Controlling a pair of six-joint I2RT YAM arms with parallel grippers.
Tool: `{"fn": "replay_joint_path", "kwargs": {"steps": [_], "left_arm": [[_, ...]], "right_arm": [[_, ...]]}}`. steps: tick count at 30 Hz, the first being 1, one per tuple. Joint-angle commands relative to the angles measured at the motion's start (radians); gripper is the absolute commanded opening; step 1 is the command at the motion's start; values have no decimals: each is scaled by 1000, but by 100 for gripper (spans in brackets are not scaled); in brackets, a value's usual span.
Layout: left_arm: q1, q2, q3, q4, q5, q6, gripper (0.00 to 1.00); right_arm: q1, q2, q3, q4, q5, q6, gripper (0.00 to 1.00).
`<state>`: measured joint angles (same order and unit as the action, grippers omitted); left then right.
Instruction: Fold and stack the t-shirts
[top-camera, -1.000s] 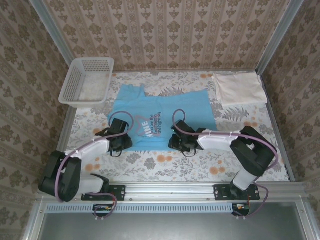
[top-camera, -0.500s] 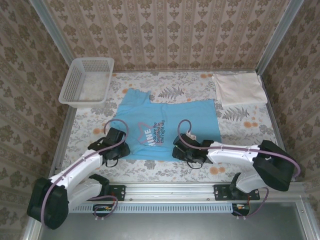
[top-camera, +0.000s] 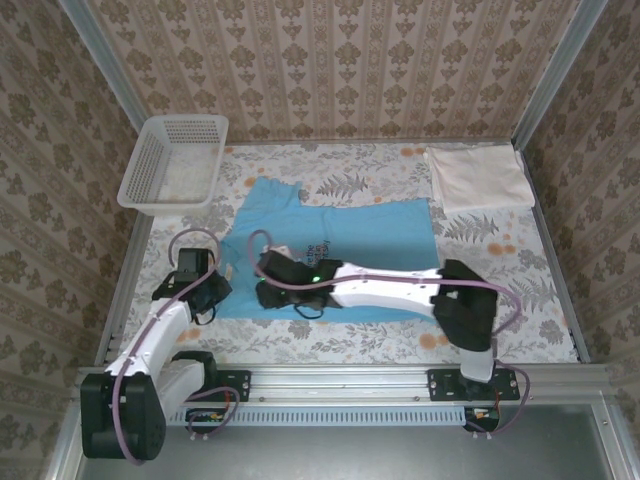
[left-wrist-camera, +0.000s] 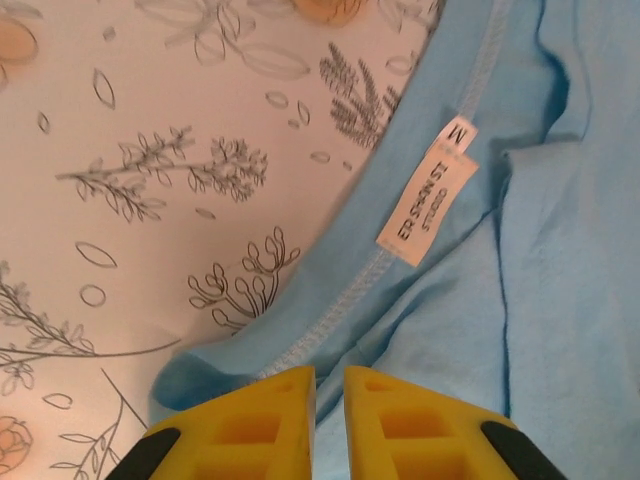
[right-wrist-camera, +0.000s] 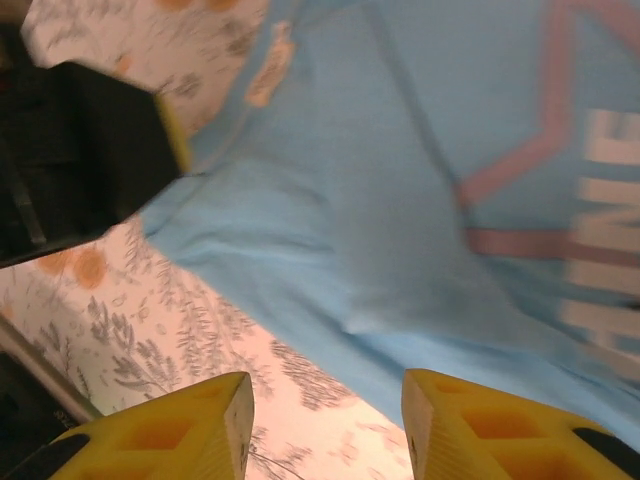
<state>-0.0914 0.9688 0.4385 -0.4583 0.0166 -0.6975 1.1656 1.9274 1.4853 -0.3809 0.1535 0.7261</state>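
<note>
The light blue t-shirt (top-camera: 385, 240) lies spread on the flowered tablecloth, with its chest print (right-wrist-camera: 600, 230) partly under the right arm. My left gripper (top-camera: 210, 291) sits at the shirt's left edge. In the left wrist view its yellow fingers (left-wrist-camera: 270, 410) are slightly open above the blue cloth just below the collar label (left-wrist-camera: 428, 210). My right gripper (top-camera: 268, 284) reaches across the shirt toward the left one. It hangs open (right-wrist-camera: 325, 385) over the shirt's near edge with nothing between its fingers. The cream-white t-shirt (top-camera: 480, 178) lies folded at the back right.
A white mesh basket (top-camera: 175, 160) stands at the back left, just beyond the blue shirt's sleeve. The left gripper's black body (right-wrist-camera: 80, 150) sits close beside the right gripper. Metal rails border the table (top-camera: 340, 345) on all sides.
The right arm has swung far left across the blue shirt and now hangs open near the left gripper. The left gripper shifted left.
</note>
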Motion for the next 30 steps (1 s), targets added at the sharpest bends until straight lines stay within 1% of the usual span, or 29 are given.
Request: {"fn": "replay_joint_path", "kwargs": {"steps": [1, 3, 8, 12, 19, 23, 25, 30], "left_arm": [[25, 16, -21, 25, 57, 17, 15], [41, 32, -25, 32, 67, 11, 16], [82, 100, -25, 64, 121, 7, 14], [84, 125, -18, 69, 131, 9, 13], [84, 113, -23, 66, 123, 5, 13], [84, 113, -23, 64, 122, 4, 13], [84, 113, -23, 64, 121, 4, 13], [83, 113, -23, 62, 120, 5, 13]], "right_arm": [[26, 106, 119, -179, 23, -88, 42], [30, 149, 161, -188, 29, -97, 40], [31, 237, 245, -242, 48, -126, 40], [31, 287, 300, -286, 72, -139, 40], [28, 365, 380, -354, 123, -152, 41], [22, 395, 405, -356, 120, -154, 41], [19, 413, 427, -373, 126, -152, 39], [11, 423, 443, -377, 121, -148, 29]]}}
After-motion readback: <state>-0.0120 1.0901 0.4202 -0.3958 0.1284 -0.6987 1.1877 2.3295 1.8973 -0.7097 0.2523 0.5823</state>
